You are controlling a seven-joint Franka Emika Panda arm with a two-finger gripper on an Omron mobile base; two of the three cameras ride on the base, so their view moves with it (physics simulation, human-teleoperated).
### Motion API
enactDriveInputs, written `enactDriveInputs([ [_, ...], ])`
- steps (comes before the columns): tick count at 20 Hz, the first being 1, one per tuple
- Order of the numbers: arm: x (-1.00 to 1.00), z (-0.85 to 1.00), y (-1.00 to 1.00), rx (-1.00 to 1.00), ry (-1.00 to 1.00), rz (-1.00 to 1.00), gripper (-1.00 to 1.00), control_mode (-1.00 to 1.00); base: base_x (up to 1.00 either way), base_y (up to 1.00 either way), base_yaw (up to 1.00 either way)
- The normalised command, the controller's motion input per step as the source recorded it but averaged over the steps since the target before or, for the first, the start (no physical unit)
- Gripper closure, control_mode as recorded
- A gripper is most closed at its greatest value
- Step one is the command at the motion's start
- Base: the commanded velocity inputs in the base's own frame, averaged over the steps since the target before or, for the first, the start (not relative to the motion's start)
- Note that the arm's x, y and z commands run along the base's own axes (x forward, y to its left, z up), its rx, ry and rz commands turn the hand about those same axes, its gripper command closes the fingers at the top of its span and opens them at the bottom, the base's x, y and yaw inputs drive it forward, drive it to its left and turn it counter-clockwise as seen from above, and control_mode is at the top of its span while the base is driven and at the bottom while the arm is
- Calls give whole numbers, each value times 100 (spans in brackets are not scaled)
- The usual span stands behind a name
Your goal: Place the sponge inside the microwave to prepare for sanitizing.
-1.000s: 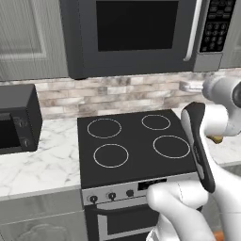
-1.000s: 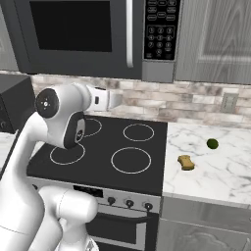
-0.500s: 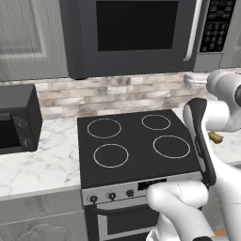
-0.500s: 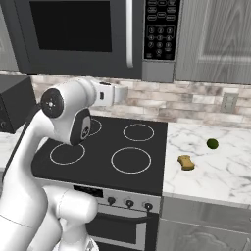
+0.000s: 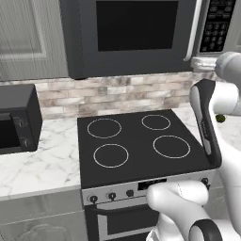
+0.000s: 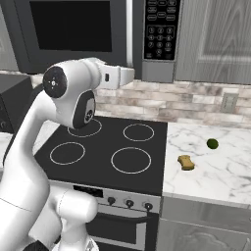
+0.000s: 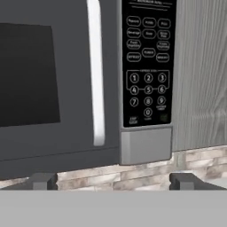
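sponge (image 6: 186, 162) on right-view counter, gripper (image 7: 113, 181) fingers apart before shut microwave (image 7: 66, 88) in hand view

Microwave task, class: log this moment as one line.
gripper: open, empty, facing microwave handle | door: shut | sponge: on counter beside stove

A marble counter (image 6: 230, 166) carries the sponge (image 6: 186, 162) and a green ball (image 6: 212, 143).
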Motion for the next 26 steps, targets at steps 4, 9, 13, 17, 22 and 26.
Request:
enactDriveInputs([
  [4,0,36,-11,0,0,0,-100,-100,0,0,0],
  [9,0,36,-10,0,0,0,-100,-100,0,0,0],
  [13,6,32,-1,0,0,0,-100,-100,0,0,0],
  [17,17,25,0,0,0,0,-100,-100,0,0,0],
  [22,30,16,2,0,5,0,-100,-100,0,0,0],
  [26,30,11,0,3,11,0,-100,-100,0,0,0],
])
